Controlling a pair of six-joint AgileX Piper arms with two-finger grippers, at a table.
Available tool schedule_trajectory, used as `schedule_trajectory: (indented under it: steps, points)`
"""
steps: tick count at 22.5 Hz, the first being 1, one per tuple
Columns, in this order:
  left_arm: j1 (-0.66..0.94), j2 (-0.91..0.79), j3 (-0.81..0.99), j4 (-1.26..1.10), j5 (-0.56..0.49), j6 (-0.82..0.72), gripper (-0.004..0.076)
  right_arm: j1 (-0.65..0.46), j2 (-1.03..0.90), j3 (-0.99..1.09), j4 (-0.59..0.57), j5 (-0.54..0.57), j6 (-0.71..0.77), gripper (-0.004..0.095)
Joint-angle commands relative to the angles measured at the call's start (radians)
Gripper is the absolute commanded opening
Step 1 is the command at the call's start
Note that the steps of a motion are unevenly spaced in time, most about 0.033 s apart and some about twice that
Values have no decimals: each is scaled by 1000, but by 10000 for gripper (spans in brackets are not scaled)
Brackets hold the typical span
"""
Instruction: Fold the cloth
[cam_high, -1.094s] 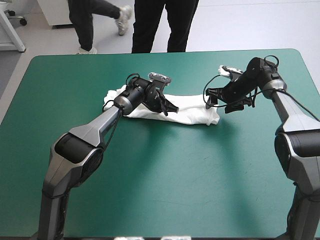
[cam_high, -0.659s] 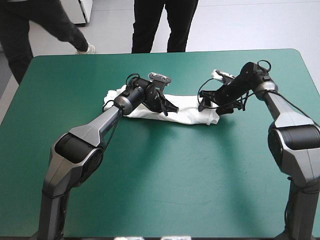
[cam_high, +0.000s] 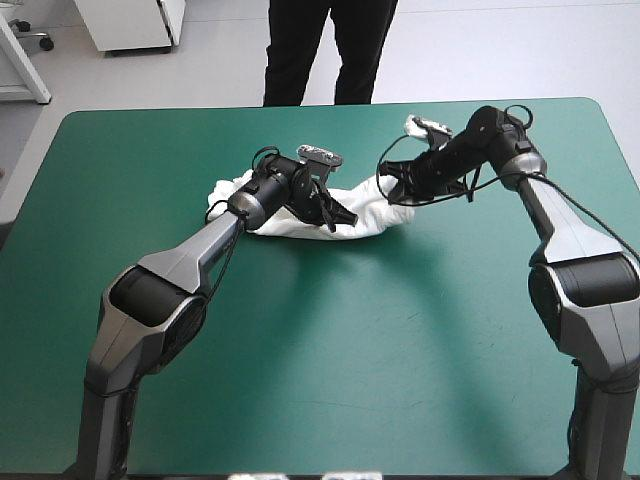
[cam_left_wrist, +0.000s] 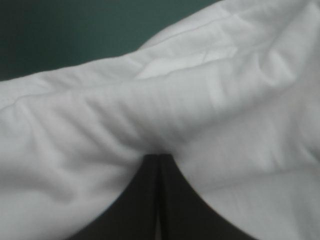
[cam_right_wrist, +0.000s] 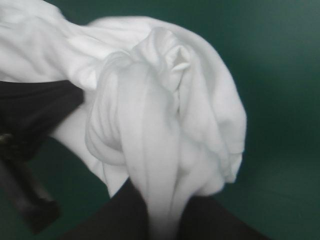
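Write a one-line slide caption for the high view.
Right gripper holds the white T-shirt on the teal-green table.

A table (cam_high: 330, 400) with a teal-green cover is filling most of the high view, its far edge running near the top and its rounded far corners showing at left and right. Beyond the far edge a pale grey floor (cam_high: 500, 50) is stretching away, taking soft, even light. At the far left a white cabinet (cam_high: 130, 25) is standing on that floor, and farther left a slanted white stand leg (cam_high: 28, 62) is showing beside a dark caster wheel (cam_high: 45, 42). Soft shadows are lying across the cover.
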Motion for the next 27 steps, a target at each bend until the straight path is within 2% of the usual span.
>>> schedule_trajectory:
  steps: [1, 6, 10, 14, 19, 23, 27]
  points:
    - [-7, -53, -25, -17, 4, -5, -9, 12, -93, -121, 70, 16, -7, -17]
    - [-7, -53, -25, -19, 4, -5, -9, 66, -93, -286, 75, 58, 0, -17]
    - [-7, -55, -25, -19, 24, -5, -9, 77, -93, -286, 72, 61, 0, -17]
    - [-5, -105, -25, 14, 91, -5, -9, 77, -93, -286, 36, 64, 7, -17]
    - [-5, -360, -25, 196, 286, -9, -9, 77, -93, -286, 18, 74, 7, -16]
    - [-5, -556, -13, 213, 383, 1, -9, 98, -93, -286, 26, 59, 7, -16]
    - [-5, -782, 225, 211, 416, -7, -9, 174, -93, -286, -6, -25, 0, -16]
